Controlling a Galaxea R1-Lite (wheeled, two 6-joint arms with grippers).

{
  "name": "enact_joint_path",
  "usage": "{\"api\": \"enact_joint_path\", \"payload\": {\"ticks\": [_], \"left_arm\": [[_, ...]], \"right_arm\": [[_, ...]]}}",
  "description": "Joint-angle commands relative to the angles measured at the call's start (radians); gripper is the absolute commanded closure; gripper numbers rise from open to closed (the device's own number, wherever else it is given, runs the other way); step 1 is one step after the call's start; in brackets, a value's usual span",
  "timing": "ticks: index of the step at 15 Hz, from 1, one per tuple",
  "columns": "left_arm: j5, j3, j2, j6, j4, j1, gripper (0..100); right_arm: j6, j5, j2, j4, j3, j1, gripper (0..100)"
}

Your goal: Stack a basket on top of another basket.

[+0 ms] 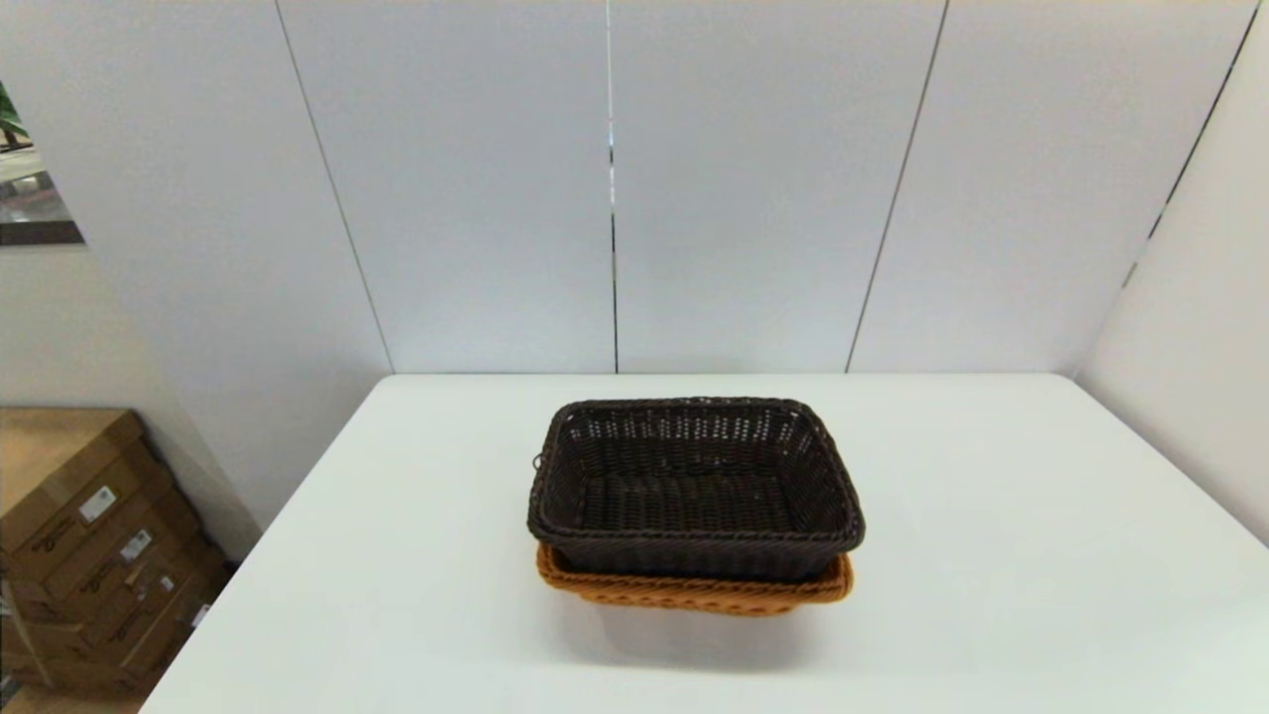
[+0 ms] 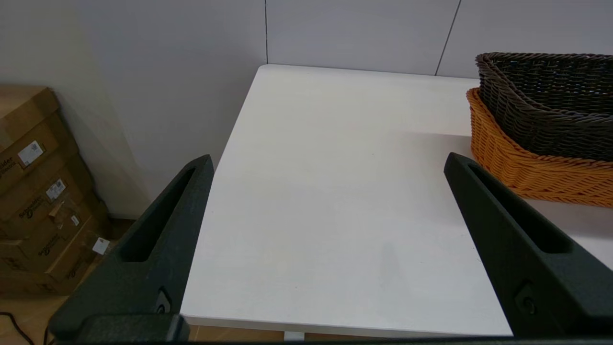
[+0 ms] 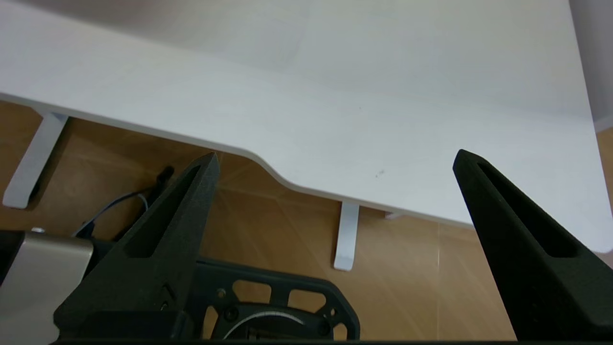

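Note:
The dark brown basket (image 1: 694,491) rests nested inside the orange basket (image 1: 694,593) near the middle of the white table (image 1: 991,555); only the orange rim and front wall show below it. In the left wrist view the dark brown basket (image 2: 550,103) sits in the orange basket (image 2: 531,165) off to one side. My left gripper (image 2: 328,163) is open with nothing between its fingers, back near the table's left front corner. My right gripper (image 3: 335,160) is open and empty too, held off the table's front edge above the floor. Neither arm shows in the head view.
Cardboard boxes (image 1: 89,555) are stacked on the floor left of the table, also seen as boxes (image 2: 38,191) from the left wrist. White wall panels stand behind and to the right. The robot's base (image 3: 268,311) and table legs (image 3: 347,235) lie below the right gripper.

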Motion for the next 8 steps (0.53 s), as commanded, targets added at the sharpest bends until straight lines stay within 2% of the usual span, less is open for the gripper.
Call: {"api": "enact_joint_path", "payload": {"ticks": [1,3,8], "left_arm": [[0.001,0.002,0.0,-0.001,0.0,0.0,0],[0.001,0.002,0.0,-0.001,0.0,0.0,0],[0.001,0.002,0.0,-0.001,0.0,0.0,0]], "right_arm": [[0.022,-0.006,-0.051,-0.095,0.083,0.013,0],[0.027,-0.019,-0.074,-0.156,0.132,0.021,0],[0.03,-0.012,-0.164,-0.3,0.21,0.028,0]]}}
